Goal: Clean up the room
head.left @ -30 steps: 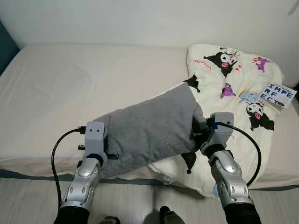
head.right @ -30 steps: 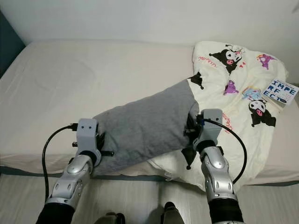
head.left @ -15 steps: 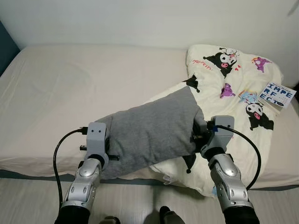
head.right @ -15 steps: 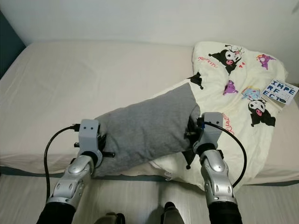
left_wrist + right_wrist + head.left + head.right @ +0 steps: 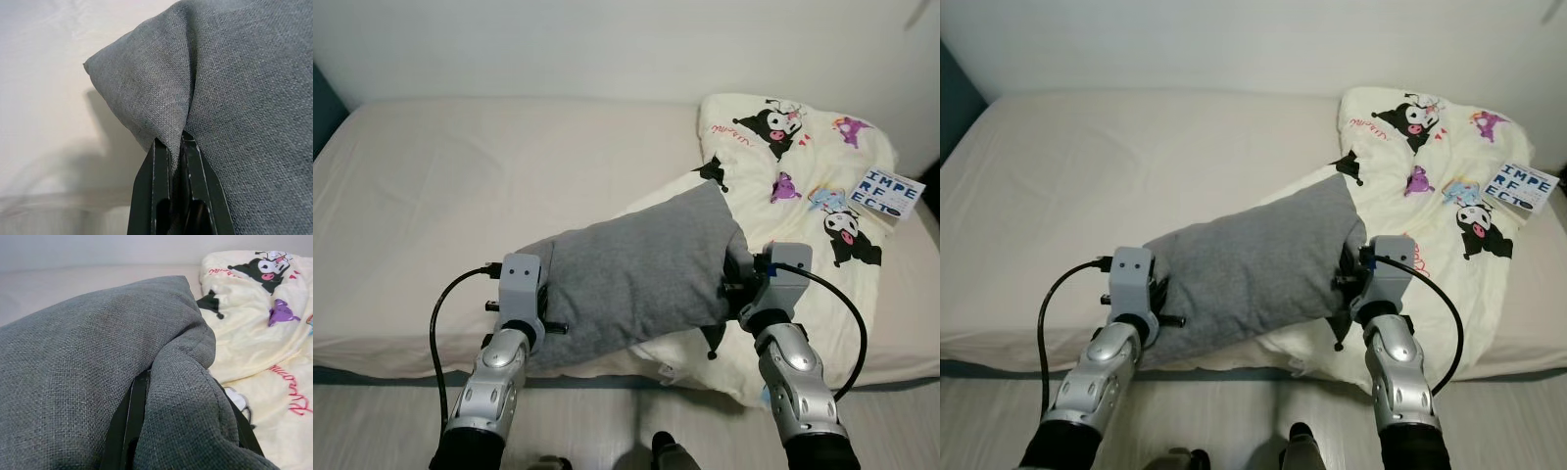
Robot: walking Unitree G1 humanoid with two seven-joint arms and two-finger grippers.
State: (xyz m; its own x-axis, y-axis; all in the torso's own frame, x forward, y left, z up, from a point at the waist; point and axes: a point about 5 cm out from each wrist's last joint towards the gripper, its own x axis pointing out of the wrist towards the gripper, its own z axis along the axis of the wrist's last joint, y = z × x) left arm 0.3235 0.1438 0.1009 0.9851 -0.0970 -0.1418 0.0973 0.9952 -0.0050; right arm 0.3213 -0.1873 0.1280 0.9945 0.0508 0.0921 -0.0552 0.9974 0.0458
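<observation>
A grey pillow [image 5: 631,274] is held over the near edge of the bed [image 5: 460,186]. One end is pinched by the left gripper [image 5: 172,147], the other by the right gripper [image 5: 146,396], its fingers pressed into the cloth. Farther back, a crumpled cartoon blanket [image 5: 803,166] and a book [image 5: 889,194] are left lying. Most tidying seems not yet done.

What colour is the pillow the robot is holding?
The pillow is plain grey, a woven fabric. The left wrist view shows it best.
</observation>
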